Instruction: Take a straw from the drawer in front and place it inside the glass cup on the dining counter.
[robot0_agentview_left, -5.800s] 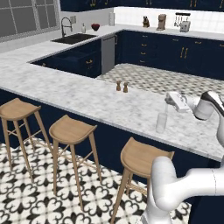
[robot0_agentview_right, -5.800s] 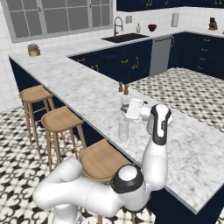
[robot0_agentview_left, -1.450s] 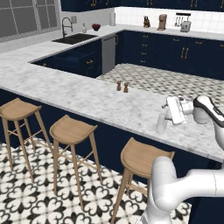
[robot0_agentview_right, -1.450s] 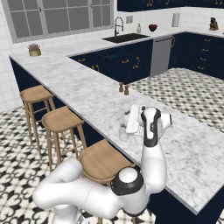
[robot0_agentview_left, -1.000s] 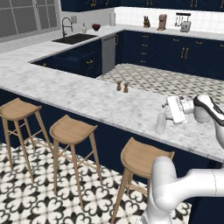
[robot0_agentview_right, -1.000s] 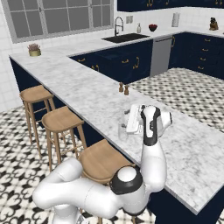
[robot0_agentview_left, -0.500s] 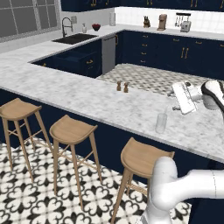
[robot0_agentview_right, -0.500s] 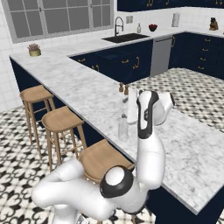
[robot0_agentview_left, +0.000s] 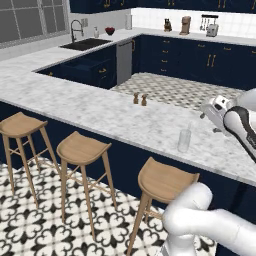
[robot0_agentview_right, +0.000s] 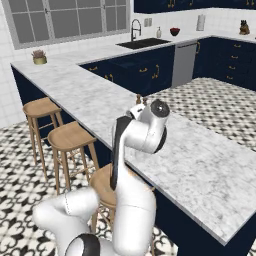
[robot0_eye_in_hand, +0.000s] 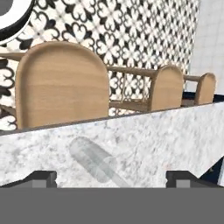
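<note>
Clear glass cup, veined white marble dining counter — smooth, 3 matt wooden stools

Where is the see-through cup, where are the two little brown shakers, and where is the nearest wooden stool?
Small clear glass cup (robot0_agentview_left: 184, 140), left base view, mid wall.
Two small brown shakers (robot0_agentview_left: 139, 99), left base view, between the pair.
Round wooden stool (robot0_agentview_left: 166, 179), left base view, seat top.

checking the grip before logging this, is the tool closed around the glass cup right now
No, the tool stands open in the hand view, its tips far apart on either side, and the glass cup sits free on the dining counter.
</note>
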